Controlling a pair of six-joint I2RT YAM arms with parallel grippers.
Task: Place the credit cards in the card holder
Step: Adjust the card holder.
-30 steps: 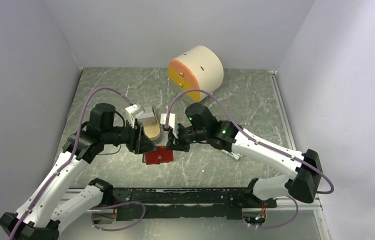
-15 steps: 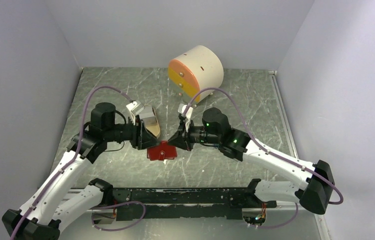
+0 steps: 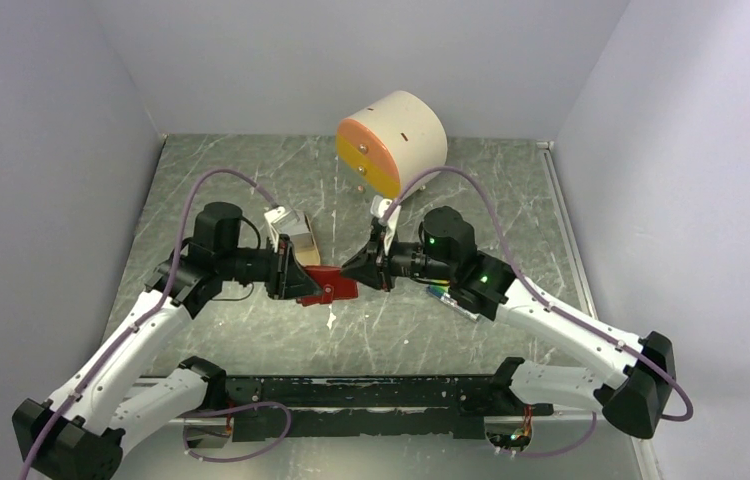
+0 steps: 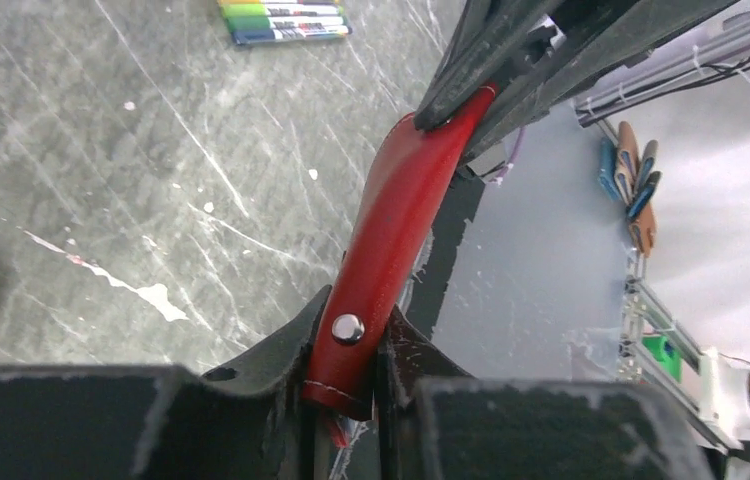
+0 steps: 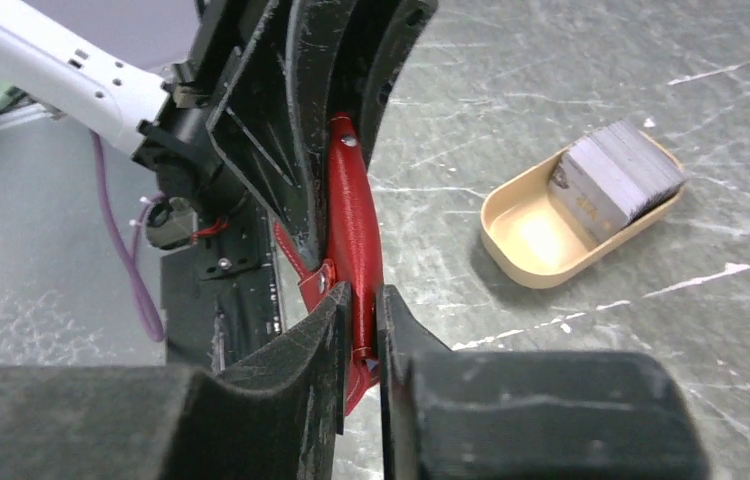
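One second on, left end effector [image 4: 349, 350] clamps card holder [image 4: 406, 190] too

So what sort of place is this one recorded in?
Probably a lab robot test cell: bare pale walls box in a marbled tabletop, the left arm and right arm are bolted to a black rail, with small props like a tan tray.
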